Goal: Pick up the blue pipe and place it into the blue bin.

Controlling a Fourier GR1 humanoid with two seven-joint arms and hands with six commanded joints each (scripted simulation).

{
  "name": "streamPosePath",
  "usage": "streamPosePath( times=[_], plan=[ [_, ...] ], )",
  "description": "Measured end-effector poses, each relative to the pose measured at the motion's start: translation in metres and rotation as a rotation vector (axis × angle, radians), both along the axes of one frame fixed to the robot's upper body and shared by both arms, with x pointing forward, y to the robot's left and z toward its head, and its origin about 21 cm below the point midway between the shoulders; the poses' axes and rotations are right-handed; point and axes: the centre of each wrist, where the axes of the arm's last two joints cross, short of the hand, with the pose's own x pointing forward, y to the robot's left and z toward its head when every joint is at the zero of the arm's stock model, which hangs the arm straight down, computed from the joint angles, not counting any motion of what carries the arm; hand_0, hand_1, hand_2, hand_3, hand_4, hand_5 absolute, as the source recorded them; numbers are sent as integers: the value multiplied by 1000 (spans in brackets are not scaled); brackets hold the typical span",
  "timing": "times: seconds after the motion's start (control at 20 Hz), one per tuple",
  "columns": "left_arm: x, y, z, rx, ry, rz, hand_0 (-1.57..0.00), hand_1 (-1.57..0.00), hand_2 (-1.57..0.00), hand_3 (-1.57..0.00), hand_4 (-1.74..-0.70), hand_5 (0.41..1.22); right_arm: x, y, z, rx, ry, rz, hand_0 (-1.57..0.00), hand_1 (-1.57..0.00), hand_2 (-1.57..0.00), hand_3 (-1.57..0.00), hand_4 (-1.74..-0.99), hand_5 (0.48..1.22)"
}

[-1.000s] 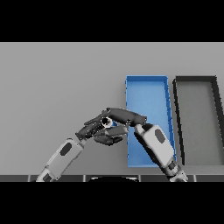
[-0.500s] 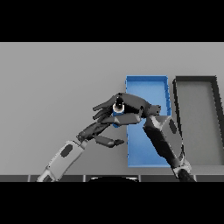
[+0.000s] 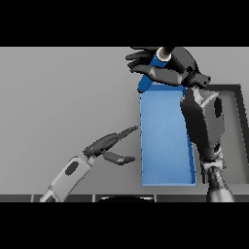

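Pipe [image 3: 148, 73] is now up in the air, held in the right robot hand [image 3: 168, 68] above the far end of the blue bin [image 3: 165, 141]. A second ago it was low, near the bin's left wall, with both hands close together around it; half a second ago it was rising. So the lift is done and the carry is nearly there; what is left, by my read, is lowering and letting go inside the bin.

Left to right: grey counter [image 3: 58, 97]. Left robot hand [image 3: 109, 146] sits low, just left of the bin's left wall, fingers straight and relaxed, holding nothing, well apart from the pipe now. Then the bin, blue floor bare. Pipe at the top, tilted, lower end pointing down-left over the bin's far-left corner, upper end wrapped by the right robot hand's curled fingers. Right forearm covers part of the bin's right side. Dark bin [image 3: 236, 121] on the far right, partly hidden by the arm.

Risk: the pipe's lower end looks to be over the bin's edge, so it could land outside if dropped from here.
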Motion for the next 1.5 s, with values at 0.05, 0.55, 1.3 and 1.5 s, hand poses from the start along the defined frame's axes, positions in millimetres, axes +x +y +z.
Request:
streamPosePath(
  times=[0.05,0.55,1.3,1.5],
  plan=[
    [-2,0,-1,-1,0,-2,1,1,1,1,-911,490,10,-9,-2,0,28,-54,-1571,-1571,-1571,-1571,-1736,1135],
    [-1,4,-8,10,27,23,1,1,1,1,-888,473,36,-72,-125,-165,442,-375,-1571,-1571,-1571,-1571,-1741,1120],
    [0,3,-2,10,26,29,1,1,1,1,-888,453,16,-83,-257,-543,1047,-436,-534,-477,-456,-367,-1285,1141],
    [-3,2,-3,4,28,25,1,1,1,1,-895,453,10,-82,-252,-739,972,-405,-218,-195,-186,-150,-1165,924]
  ],
)
